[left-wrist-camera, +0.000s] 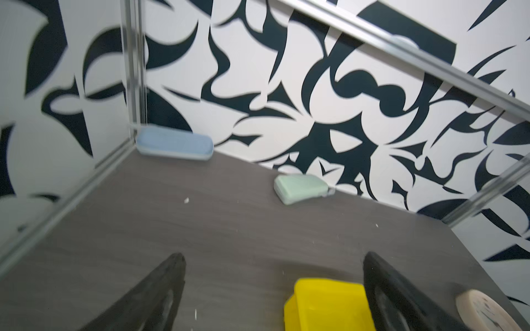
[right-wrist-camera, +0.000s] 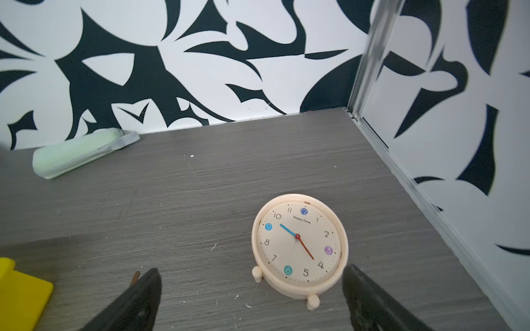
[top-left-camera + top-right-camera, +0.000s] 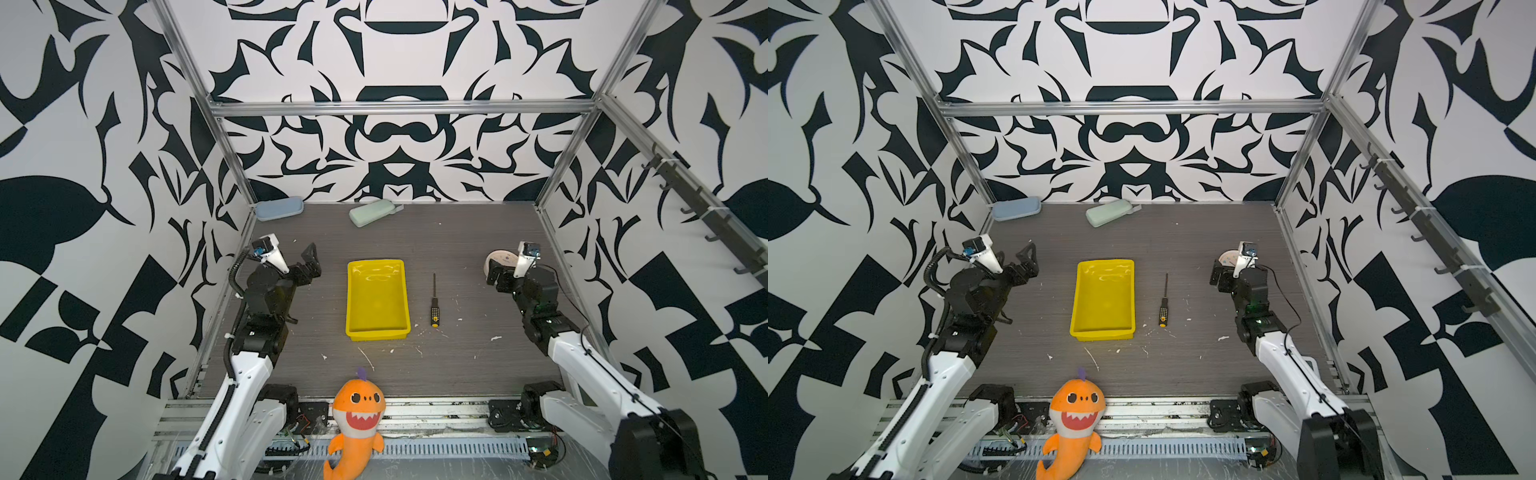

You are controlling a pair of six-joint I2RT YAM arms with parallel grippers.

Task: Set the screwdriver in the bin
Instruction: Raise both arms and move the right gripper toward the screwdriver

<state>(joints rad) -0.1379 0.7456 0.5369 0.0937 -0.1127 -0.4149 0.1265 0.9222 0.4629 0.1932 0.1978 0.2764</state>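
**Step in hand: approach to the screwdriver, no grasp yet**

The screwdriver (image 3: pixel 434 301) is lying flat on the table (image 3: pixel 457 374) just beside the bin (image 3: pixel 376 262), on the bin's right-arm side. It is not touching the bin's wall and is running parallel to its long side. The shaft is pointing toward the back wall, and the yellow butt end is lying close to the level of the bin's near end. The bin is holding nothing.

The right gripper (image 3: pixel 495 272) is hovering well to the right of the bin, beyond the screwdriver. Its jaws are standing wide apart and gripping nothing. In the right wrist view a cream clock (image 2: pixel 299 246) is sitting just ahead of them. The left gripper (image 3: pixel 311 259) is hovering on the bin's opposite side, near its far corner, with jaws likewise spread and empty.

Judged from this layout, the task is standing at its first step. The right arm is the nearer one to the screwdriver, so the next move is probably calling for it to:

1. Travel toward the bin, clear of the clock.
2. Align the jaws across the handle.
3. Descend close to the table and close.

The handle is slim and lying low, so the descent is likely calling for precise centring. After that, the lift is calling for clearance over the bin's rolled rim.
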